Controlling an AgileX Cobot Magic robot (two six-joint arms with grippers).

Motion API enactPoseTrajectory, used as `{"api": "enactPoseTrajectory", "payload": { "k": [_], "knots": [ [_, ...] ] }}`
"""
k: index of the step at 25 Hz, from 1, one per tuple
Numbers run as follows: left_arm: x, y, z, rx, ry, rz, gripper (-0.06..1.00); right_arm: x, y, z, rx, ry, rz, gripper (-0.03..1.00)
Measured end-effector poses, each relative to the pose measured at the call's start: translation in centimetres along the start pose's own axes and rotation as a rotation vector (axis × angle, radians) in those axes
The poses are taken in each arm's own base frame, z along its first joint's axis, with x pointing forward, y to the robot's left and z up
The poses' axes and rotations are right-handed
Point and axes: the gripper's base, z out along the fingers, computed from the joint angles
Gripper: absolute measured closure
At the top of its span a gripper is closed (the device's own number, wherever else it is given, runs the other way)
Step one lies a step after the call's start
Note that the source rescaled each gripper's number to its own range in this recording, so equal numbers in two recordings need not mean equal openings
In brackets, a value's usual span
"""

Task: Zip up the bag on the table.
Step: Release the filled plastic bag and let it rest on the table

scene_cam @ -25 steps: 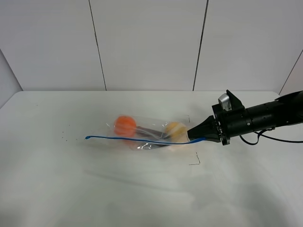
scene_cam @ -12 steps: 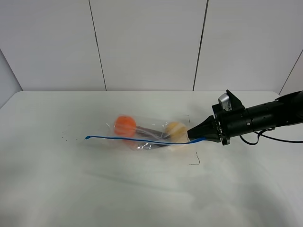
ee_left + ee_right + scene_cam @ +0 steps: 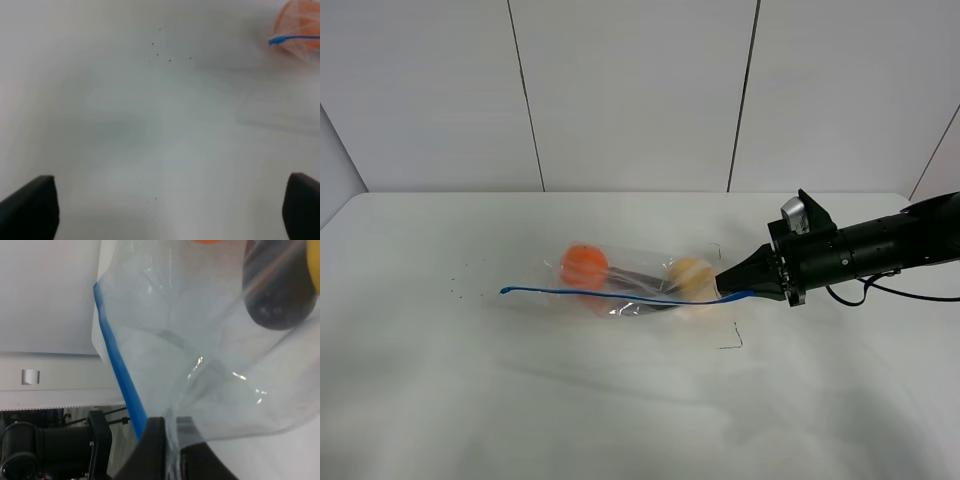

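While the zip bag (image 3: 635, 285) lies mid-bench (image 3: 440, 400), the right gripper (image 3: 725, 288) pinches its right end, the blue zip strip (image 3: 610, 294) stretched toward the left edge. Left wrist: fingers (image 3: 30, 210) spread, empty. Right wrist: fingers (image 3: 150, 450) clamp plastic beside the strip. Sealing appears unfinished.

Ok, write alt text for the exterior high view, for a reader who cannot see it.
The right end effector, reaching in from the right, is shut on the right end of a clear zip bag lying on a white table. A blue zip strip runs along the bag's near edge; an orange, a dark item and a yellow fruit show through.
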Motion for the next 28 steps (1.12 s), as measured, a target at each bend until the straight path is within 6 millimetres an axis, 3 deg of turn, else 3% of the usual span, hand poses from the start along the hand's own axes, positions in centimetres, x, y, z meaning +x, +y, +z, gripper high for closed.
{"api": "enactPoseTrajectory", "payload": {
  "k": [28],
  "knots": [
    [0.1,-0.1,0.12,0.01,0.004,0.014,-0.06,-0.02,0.01,0.0,-0.001,-0.003,0.001,0.97]
  ]
}}
